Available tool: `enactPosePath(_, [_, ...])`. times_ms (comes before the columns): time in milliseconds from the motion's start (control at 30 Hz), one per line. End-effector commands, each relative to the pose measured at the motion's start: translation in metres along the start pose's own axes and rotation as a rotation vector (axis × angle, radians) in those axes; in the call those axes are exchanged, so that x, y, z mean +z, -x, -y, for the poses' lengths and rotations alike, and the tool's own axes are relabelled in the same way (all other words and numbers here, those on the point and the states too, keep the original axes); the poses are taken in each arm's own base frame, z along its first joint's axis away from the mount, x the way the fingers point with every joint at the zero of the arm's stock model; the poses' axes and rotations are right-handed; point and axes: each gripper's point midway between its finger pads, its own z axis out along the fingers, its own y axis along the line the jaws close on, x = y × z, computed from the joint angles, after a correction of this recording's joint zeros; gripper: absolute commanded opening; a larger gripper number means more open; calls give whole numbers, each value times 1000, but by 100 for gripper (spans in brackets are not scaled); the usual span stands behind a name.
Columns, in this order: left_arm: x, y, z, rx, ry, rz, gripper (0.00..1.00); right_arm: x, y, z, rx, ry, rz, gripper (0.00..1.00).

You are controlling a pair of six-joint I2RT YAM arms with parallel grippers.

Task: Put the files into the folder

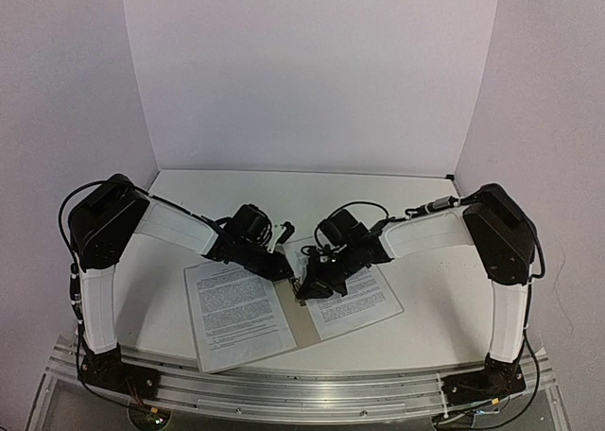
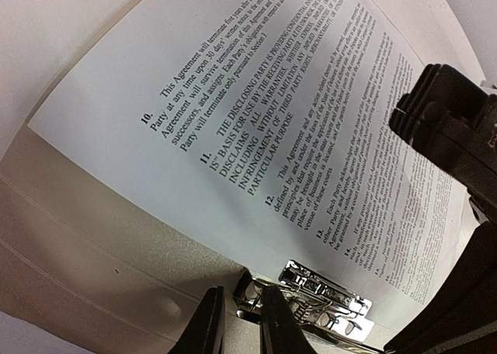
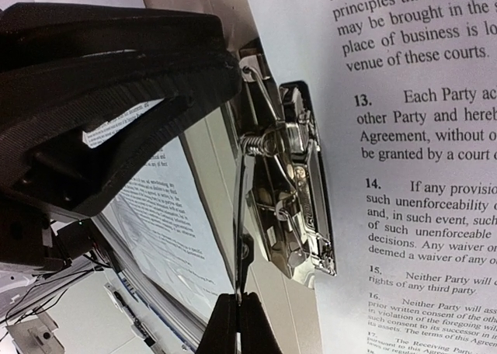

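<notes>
Tan folder [image 1: 301, 325] lies open flat — printed files [image 1: 236, 310] on both halves.

Sheet [image 2: 194, 82]: numbered clauses 10–17; "This Agreement will terminate", "THE DISCLOSING PARTY", "Neither Party will".

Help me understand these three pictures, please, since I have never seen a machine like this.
These are two robot arms bolted to a table, each ending in a two-finger gripper. One picture looks down from above; the other two come from cameras on the wrists. An open tan folder lies there with printed sheets on both halves. The left gripper sits at the metal clip by the spine, jaws close together; whether it grips is unclear. The right gripper is shut close to that clip.
</notes>
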Motion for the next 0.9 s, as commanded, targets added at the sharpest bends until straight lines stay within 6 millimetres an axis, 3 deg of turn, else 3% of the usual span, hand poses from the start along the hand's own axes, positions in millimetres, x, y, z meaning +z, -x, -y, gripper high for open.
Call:
enactPosePath(0, [5,-56,-30,-52,89,-164,17,9,-12,62,51,-217,-7,0])
enactPosePath(200, [5,-59,-32,-55,93,-169,17,5,-13,88,79,-309,36,0])
enactPosePath(367, [5,-66,-36,-58,97,-181,17,4,-9,88,54,-328,48,0])
enactPosePath(633, [5,-69,-37,-60,98,-186,16,-2,-10,113,87,-419,86,7])
enactPosePath(867, [4,-70,-40,-67,101,-187,15,-3,-11,120,111,-446,98,11])
